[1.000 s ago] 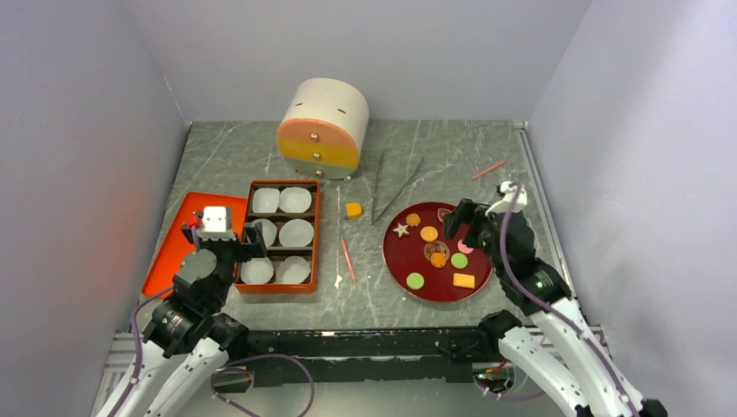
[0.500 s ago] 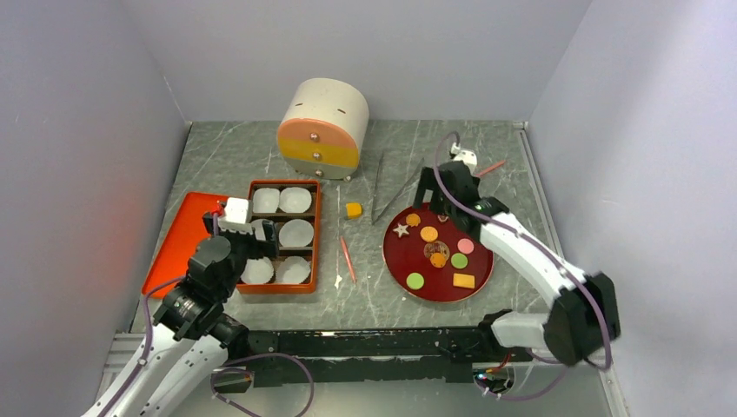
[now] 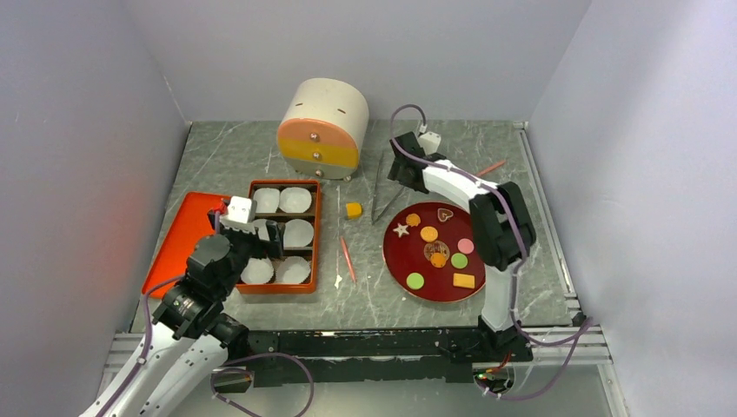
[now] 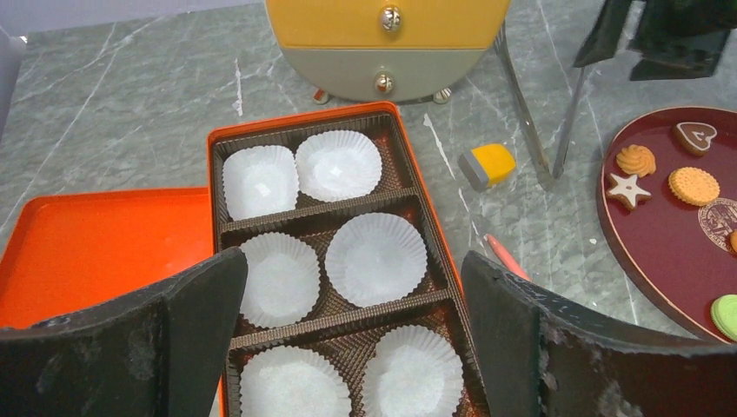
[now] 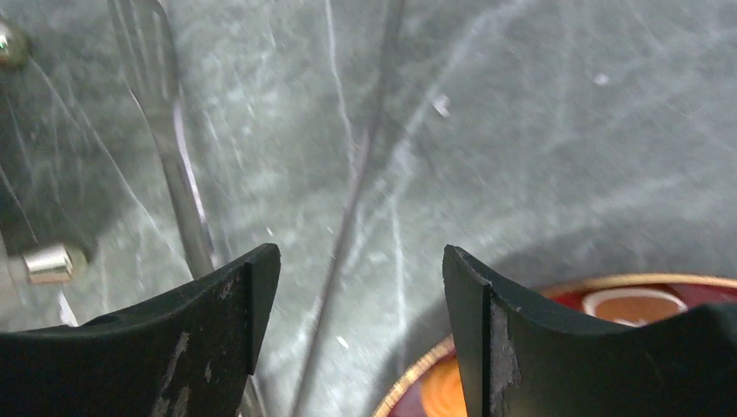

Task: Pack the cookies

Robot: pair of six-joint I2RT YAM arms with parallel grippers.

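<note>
Cookies sit inside the plate rim; left gripper, right gripper both apart.

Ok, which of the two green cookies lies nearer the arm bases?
The left green cookie, near the red plate's front-left rim. The other green cookie lies farther back, just behind the rectangular cookie.

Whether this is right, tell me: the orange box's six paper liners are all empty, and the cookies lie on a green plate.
Not quite: the plate is dark red, not green, as the top external view shows. The orange box's six paper liners are all empty, and the cookies do lie on that plate.
</note>
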